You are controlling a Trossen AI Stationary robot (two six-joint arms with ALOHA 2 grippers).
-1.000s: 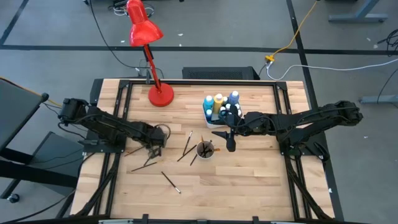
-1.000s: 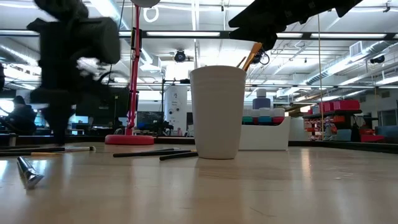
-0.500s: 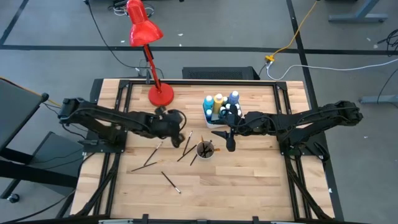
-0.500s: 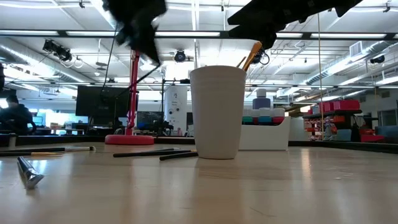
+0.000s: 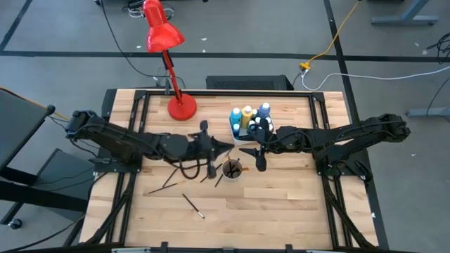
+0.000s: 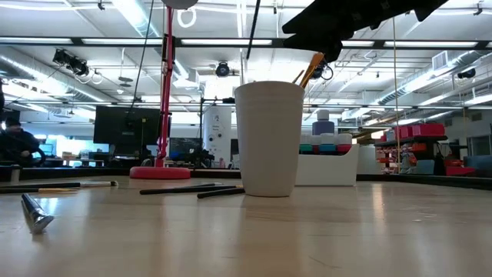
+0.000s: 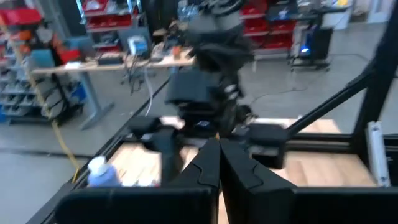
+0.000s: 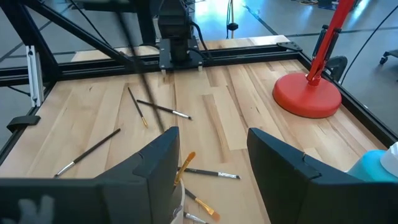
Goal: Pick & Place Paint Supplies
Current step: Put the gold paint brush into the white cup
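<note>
My left gripper is shut on a thin dark brush and hovers just left of the white cup, pointing level toward the table's right. The cup stands upright and holds brushes, one with orange bristles. My right gripper hangs open over the cup's right side, with nothing between its fingers. Behind it a white tray carries paint bottles. Loose brushes lie flat on the wood. My left gripper pinches the brush between its shut fingers, which come level from the table's left. The wrist view does not show which part they have. The brush's shaft hangs nearly upright above the cup's rim, clear of the table.
A red desk lamp stands on its round base at the far left of centre, its pole rising behind the cup. More brushes lie on the left half. Black frame rails edge the table.
My left gripper has risen from the table left of centre and gone right toward the cup. It has tipped from pointing down to pointing level. The brush in it has been lifted clear of the wood and now hangs above the cup.
</note>
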